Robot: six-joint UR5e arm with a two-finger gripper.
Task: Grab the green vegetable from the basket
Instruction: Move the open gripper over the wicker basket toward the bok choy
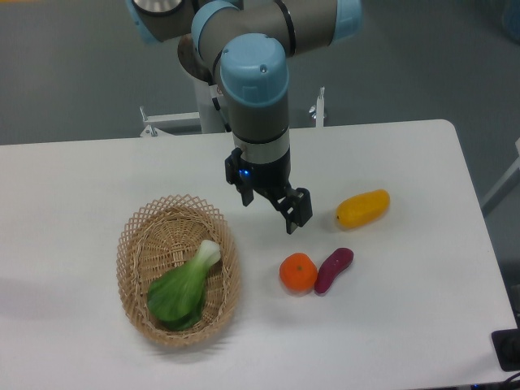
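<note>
The green vegetable (184, 288), a bok choy with dark leaves and a pale stalk end pointing up and right, lies inside the tan wicker basket (134, 244) at the table's front left. My gripper (276, 210) hangs above the table to the right of the basket, apart from the vegetable. Its two black fingers stand open with nothing between them.
An orange fruit (298, 272) and a purple sweet potato (333, 270) lie just below and right of the gripper. A yellow mango-like fruit (363, 208) rests farther right. The white table's front edge runs close below the basket.
</note>
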